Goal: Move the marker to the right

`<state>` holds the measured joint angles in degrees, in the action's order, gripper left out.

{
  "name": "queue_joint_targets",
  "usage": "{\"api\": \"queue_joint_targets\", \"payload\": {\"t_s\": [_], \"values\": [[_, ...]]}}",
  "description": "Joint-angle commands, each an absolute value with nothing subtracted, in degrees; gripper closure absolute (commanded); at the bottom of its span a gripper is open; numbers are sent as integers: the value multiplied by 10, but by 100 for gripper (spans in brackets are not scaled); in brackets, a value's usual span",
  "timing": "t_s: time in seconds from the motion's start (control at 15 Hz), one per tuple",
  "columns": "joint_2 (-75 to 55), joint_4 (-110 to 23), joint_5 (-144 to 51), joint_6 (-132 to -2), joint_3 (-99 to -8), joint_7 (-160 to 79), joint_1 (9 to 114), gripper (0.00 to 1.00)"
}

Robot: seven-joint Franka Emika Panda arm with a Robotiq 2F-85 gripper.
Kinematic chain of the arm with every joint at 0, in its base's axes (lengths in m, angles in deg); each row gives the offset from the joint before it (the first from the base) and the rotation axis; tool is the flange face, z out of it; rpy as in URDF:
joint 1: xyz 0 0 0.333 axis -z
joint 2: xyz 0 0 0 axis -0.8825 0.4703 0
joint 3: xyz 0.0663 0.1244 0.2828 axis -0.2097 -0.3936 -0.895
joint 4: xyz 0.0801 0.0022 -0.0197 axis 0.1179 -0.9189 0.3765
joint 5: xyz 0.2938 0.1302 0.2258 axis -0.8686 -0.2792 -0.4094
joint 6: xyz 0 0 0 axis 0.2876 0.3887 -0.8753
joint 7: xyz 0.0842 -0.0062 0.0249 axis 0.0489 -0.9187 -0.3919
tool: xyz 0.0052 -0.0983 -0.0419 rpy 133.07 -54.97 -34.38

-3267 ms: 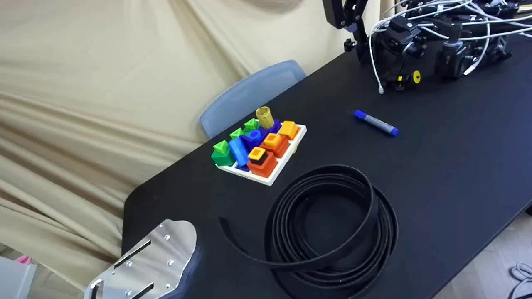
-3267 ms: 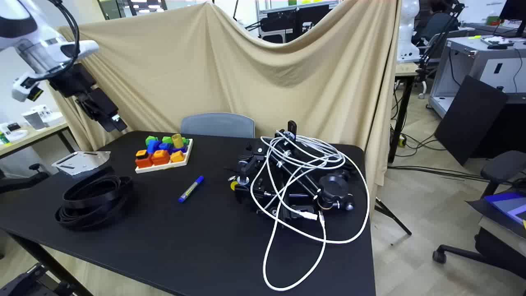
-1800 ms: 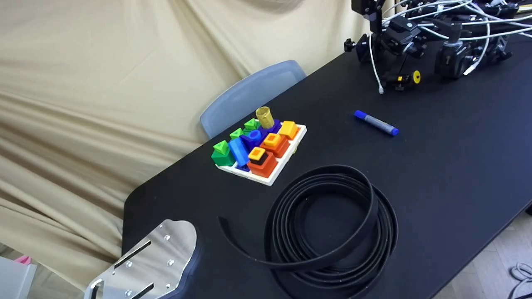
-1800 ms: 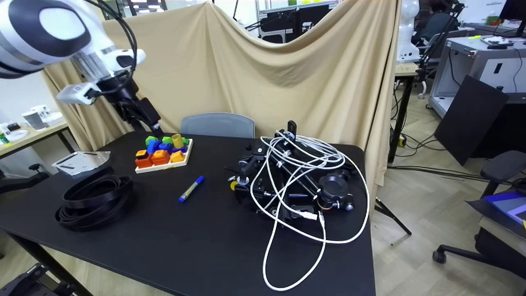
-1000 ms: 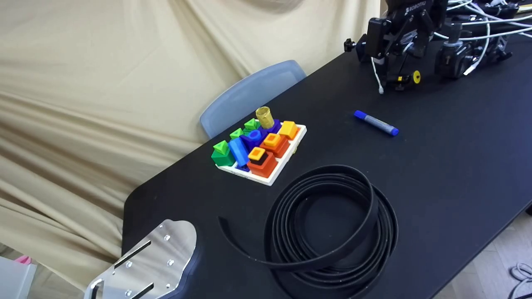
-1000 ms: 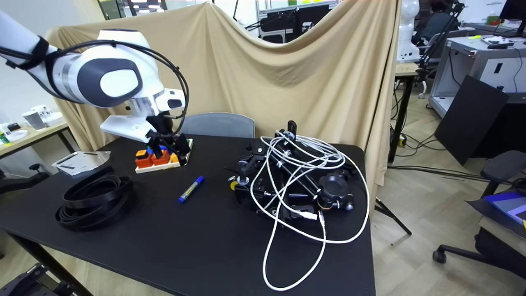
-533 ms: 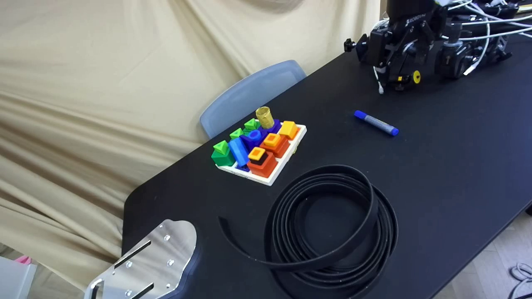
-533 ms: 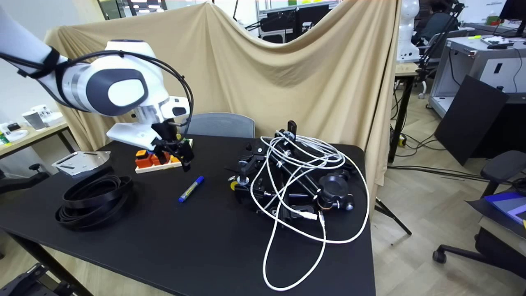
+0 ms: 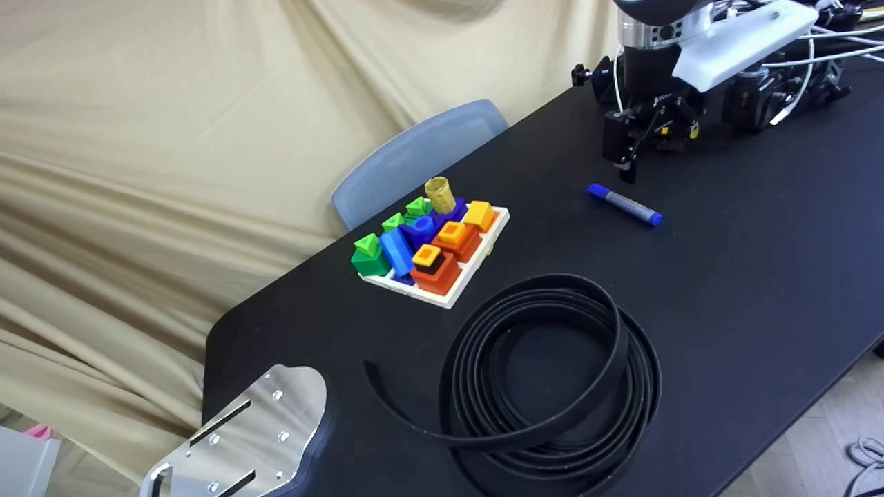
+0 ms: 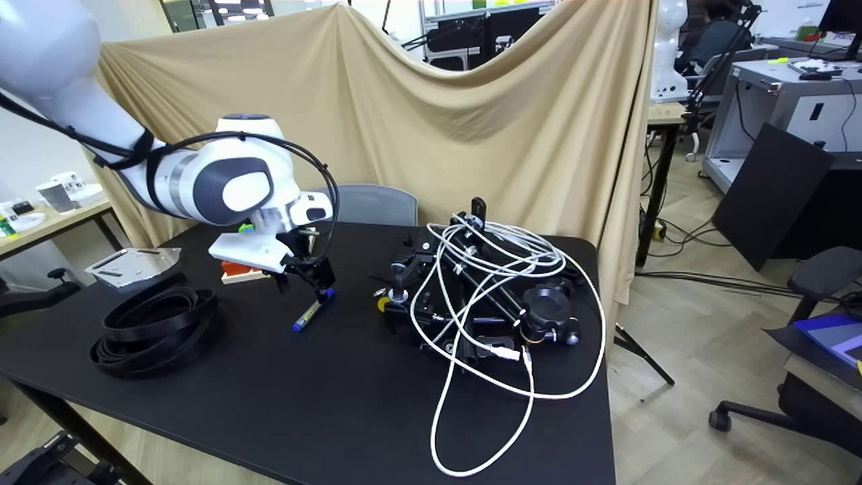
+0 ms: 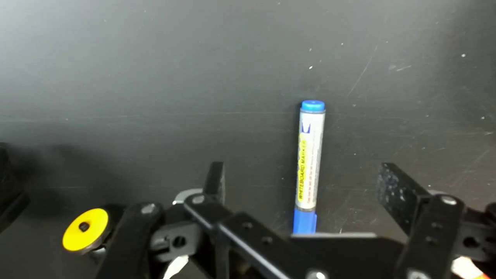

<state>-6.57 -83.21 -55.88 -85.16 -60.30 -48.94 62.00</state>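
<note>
The marker lies flat on the black table. It has a white and yellow barrel with blue ends. It shows in both exterior views (image 9: 625, 205) (image 10: 308, 314) and in the wrist view (image 11: 309, 159). My gripper (image 11: 302, 174) is open and empty, with its fingers well apart. In the wrist view the marker runs lengthwise between the fingers, touching neither, and its capped end is partly hidden by the gripper body. In an exterior view the gripper (image 10: 303, 291) hangs low over the marker's far end.
A tray of colourful blocks (image 9: 472, 271) and a coiled black strap (image 9: 552, 442) lie on the table (image 9: 746, 290). A metal plate (image 9: 255, 435) lies at its end. Black camera mounts with white cables (image 10: 485, 289) stand beyond the marker. A chair (image 9: 421, 152) stands behind.
The arm has swung in from the upper left, as seen in an exterior view, and come down over the marker. The marker has not moved.
</note>
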Motion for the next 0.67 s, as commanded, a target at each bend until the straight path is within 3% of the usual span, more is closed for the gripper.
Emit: {"api": "queue_joint_targets", "payload": {"t_s": [0.0,0.47,0.53,0.6], "values": [[-11,-780,-543,-860,-606,-496,620,0],[50,-722,-539,-872,-625,-513,621,0],[55,-717,-537,-870,-625,-513,619,9],[60,-712,-535,-870,-625,-511,617,26]]}}
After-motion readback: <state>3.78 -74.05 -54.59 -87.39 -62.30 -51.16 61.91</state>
